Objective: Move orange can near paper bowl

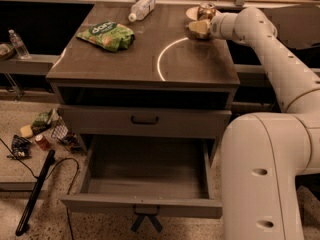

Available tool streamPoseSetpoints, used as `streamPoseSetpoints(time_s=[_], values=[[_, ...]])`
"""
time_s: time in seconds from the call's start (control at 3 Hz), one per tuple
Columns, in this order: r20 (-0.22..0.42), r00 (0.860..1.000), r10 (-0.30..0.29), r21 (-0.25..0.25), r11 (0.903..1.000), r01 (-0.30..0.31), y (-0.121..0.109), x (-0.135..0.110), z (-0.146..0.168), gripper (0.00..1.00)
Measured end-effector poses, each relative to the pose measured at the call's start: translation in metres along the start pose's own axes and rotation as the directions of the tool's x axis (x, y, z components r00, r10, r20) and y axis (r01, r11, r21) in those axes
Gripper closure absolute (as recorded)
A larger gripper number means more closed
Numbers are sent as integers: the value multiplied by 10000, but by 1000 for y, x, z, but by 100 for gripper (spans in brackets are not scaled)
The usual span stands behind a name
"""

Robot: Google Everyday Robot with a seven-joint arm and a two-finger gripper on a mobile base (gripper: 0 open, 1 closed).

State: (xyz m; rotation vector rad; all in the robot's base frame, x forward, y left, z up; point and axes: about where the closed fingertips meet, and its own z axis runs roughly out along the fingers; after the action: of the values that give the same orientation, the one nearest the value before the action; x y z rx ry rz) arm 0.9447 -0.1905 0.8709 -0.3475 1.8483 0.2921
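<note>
Robot test corner in an office-like room
A grey drawer cabinet (145, 59) stands on a speckled floor (100, 231) with its bottom drawer (145, 179) open. Snack litter (50, 134) and a black rod (35, 194) lie at left. The gripper (199, 29) sits at the cabinet top's far right.

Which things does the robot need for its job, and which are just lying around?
For the job: orange can, paper bowl under it, gripper just in front of the can.
Just lying about: green snack bag, clear bottle, open drawer, floor litter.
</note>
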Motion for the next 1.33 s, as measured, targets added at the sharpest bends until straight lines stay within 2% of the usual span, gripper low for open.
streamPoseSetpoints(time_s=[0.33,0.67,1.0,1.33], values=[[50,9998,169,131,9998,-169,-1,-9,-15,0],[-77,9995,307,50,9995,-306,8,-13,-38,0],[-36,9999,138,213,9997,-137,10,-28,-90,0],[58,9994,-327,833,9960,321,15,-59,-157,0]])
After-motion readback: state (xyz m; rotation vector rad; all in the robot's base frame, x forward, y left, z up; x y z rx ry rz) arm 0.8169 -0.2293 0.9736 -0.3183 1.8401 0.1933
